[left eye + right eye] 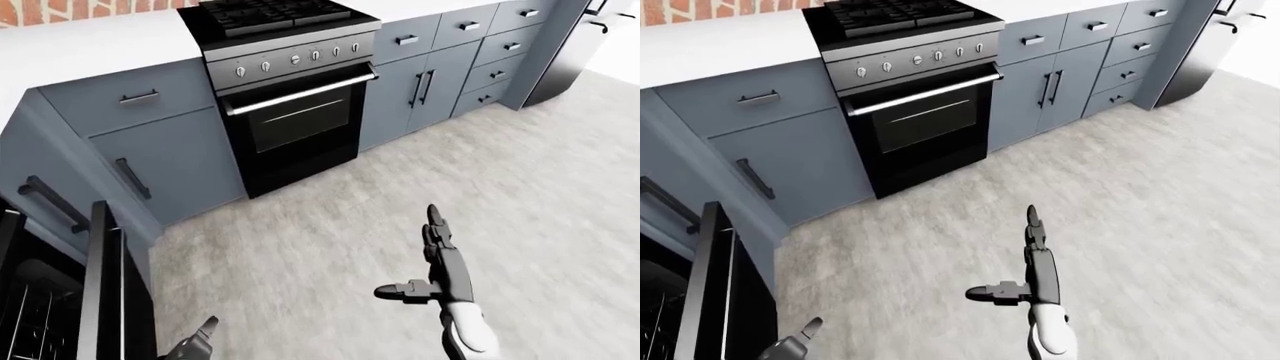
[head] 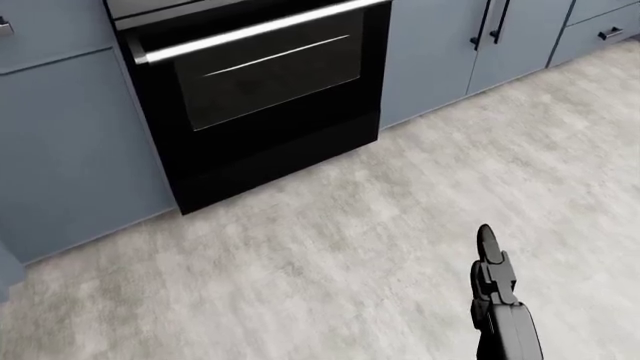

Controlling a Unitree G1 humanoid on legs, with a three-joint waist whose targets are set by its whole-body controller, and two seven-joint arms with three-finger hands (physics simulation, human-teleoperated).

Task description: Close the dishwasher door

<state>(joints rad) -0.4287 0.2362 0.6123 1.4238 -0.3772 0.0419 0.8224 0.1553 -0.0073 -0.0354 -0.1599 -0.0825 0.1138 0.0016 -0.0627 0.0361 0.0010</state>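
Pale grey wood-look floor (image 1: 330, 225), bare across the middle. Standing on it: black oven (image 1: 290, 124) between blue-grey cabinets (image 1: 420, 86) along the left-eye view's top.

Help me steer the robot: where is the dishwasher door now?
The open dishwasher door stands at the left-eye view's bottom left, beside the left hand and below the grey cabinets.
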